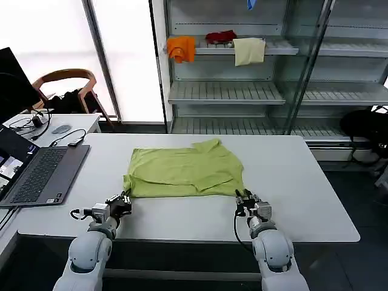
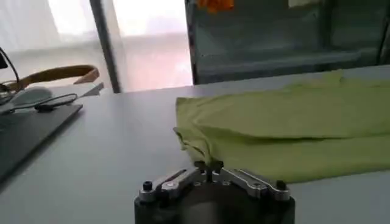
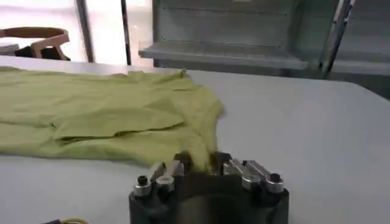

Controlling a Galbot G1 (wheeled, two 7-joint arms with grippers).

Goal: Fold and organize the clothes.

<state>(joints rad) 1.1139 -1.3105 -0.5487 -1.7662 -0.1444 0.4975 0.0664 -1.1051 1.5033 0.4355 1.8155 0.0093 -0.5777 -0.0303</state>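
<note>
I see the lime yellow-green T-shirt (image 1: 183, 171) lying roughly flat near the middle of the white table (image 1: 303, 182), already folded over itself into a wide rectangle, with a loose flap raised at its far edge and wrinkles across the top layer. Its near edge faces the robot.

The left gripper (image 1: 124, 200) sits at the shirt's near left corner. In the left wrist view, its fingers (image 2: 183, 178) meet at the tips right at the cloth edge (image 2: 201, 149); I read them as closed, but I cannot tell whether any fabric is pinched between them.

The right gripper (image 1: 244, 200) sits at the shirt's near right corner. In the right wrist view, its fingers (image 3: 177, 165) are closed with the hem (image 3: 198, 149) running down between them, so they are clamped on the T-shirt.

A laptop (image 1: 42, 173) rests open on the table's left side, well apart from the shirt. Behind the table, a shelf unit (image 1: 242, 91) carries an orange cloth (image 1: 181, 48), a red cloth (image 1: 220, 37) and a cream cloth (image 1: 249, 51).
</note>
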